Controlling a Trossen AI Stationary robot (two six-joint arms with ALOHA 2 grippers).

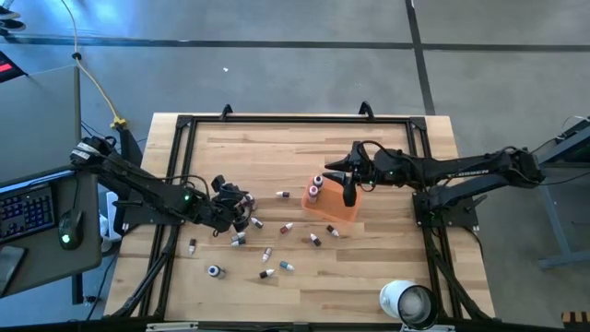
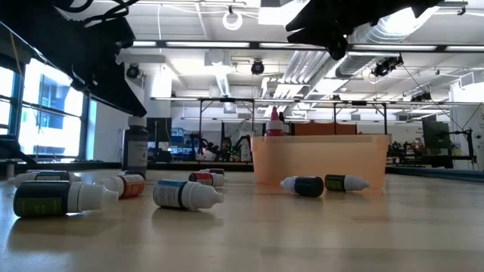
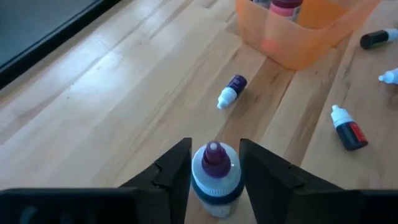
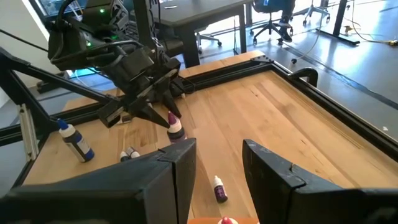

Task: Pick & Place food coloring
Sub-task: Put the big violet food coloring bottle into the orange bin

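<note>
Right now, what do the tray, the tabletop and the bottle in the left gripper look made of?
Orange tray: translucent plastic, probably; bottles show through its wall. Tabletop: light wood planks, smooth satin finish, visible grain and seams. Bottle between the left gripper fingers: likely soft white plastic with a glossy purple cap.

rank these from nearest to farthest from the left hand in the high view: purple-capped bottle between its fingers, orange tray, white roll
1. The purple-capped bottle, right at the left hand, between its fingers.
2. The orange tray, mid-table, toward the right arm.
3. The white roll, at the table's near right corner.
</note>
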